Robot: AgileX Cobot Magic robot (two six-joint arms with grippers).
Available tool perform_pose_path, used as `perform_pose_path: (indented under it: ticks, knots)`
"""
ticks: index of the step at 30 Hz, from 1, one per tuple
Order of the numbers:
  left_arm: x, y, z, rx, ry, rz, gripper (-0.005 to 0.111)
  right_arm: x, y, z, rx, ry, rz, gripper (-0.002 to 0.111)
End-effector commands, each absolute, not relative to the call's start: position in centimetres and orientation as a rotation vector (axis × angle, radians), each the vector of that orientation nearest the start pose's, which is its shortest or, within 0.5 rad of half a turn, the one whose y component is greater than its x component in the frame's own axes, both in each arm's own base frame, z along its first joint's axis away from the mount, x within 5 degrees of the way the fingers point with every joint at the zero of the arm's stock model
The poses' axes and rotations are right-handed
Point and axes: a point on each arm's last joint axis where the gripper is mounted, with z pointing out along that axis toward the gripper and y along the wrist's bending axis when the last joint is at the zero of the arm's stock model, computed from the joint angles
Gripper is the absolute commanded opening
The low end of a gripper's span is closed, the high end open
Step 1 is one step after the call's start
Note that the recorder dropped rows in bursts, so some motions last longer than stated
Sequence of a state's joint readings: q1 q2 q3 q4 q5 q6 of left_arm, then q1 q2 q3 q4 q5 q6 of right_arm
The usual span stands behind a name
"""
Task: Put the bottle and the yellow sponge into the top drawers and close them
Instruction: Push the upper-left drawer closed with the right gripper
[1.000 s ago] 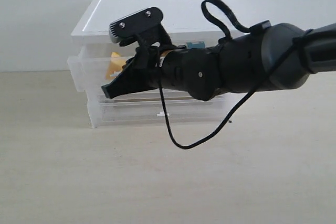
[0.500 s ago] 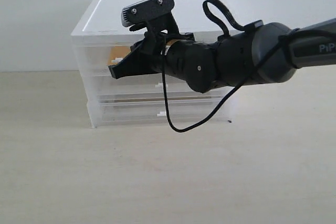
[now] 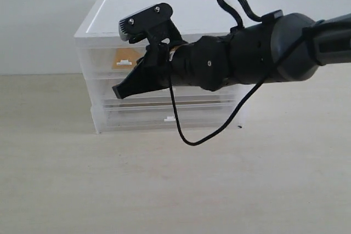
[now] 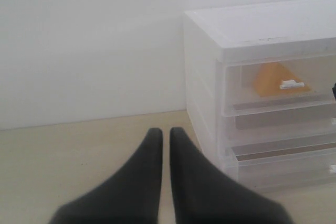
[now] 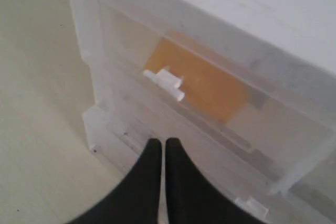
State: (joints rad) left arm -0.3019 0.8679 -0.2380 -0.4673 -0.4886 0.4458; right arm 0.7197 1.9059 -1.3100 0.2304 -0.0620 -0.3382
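Note:
The yellow sponge (image 3: 122, 55) lies inside the left top drawer (image 3: 101, 61), which sits flush in the white-topped cabinet (image 3: 186, 12). My right gripper (image 3: 117, 91) reaches across the cabinet front, shut and empty, its tips just below that drawer's white handle tab (image 5: 165, 83). In the right wrist view the gripper (image 5: 159, 142) points at the full-width drawer under the sponge (image 5: 207, 82). My left gripper (image 4: 163, 131) is shut and empty, over the table to the cabinet's left, with the sponge (image 4: 272, 78) visible behind the drawer front. The bottle and the right top drawer are hidden behind my right arm.
Two full-width translucent drawers (image 3: 137, 114) sit below the top drawers, the bottom one slightly out. The pale table (image 3: 164, 190) stretches in front of and beside the cabinet, with a white wall behind. A black cable (image 3: 189, 138) loops down from my right arm.
The left top drawer, pulled out a second ago, is now pushed in flush. My right gripper rose to the drawer front, then dropped lower and drew back slightly.

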Motion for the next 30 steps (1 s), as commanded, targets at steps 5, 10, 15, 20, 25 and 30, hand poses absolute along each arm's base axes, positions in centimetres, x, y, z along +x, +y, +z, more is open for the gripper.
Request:
perform_pose_path:
  ticks: [5,10,15,20,25,30]
  knots:
    - [15.9,-3.0,24.2,0.113,1.675,-0.038,0.004,35.0,29.9,22.9,-0.748,1.778,0.364,0.0]
    - [15.9,-3.0,24.2,0.12,1.673,-0.035,0.004,36.7,30.2,23.3,-0.721,1.777,0.364,0.0]
    - [15.9,-3.0,24.2,0.12,1.673,-0.035,0.004,38.0,29.4,23.5,-0.689,1.806,0.359,0.0]
    - [15.9,-3.0,24.3,0.122,1.671,-0.034,0.004,38.2,29.1,23.5,-0.691,1.826,0.356,0.0]
    - [15.9,-3.0,24.2,0.124,1.672,-0.034,0.004,37.7,29.3,23.4,-0.722,1.86,0.364,0.0]
    - [15.9,-3.0,24.3,0.129,1.669,-0.032,0.004,35.0,30.2,24.8,-0.807,1.794,0.361,0.0]
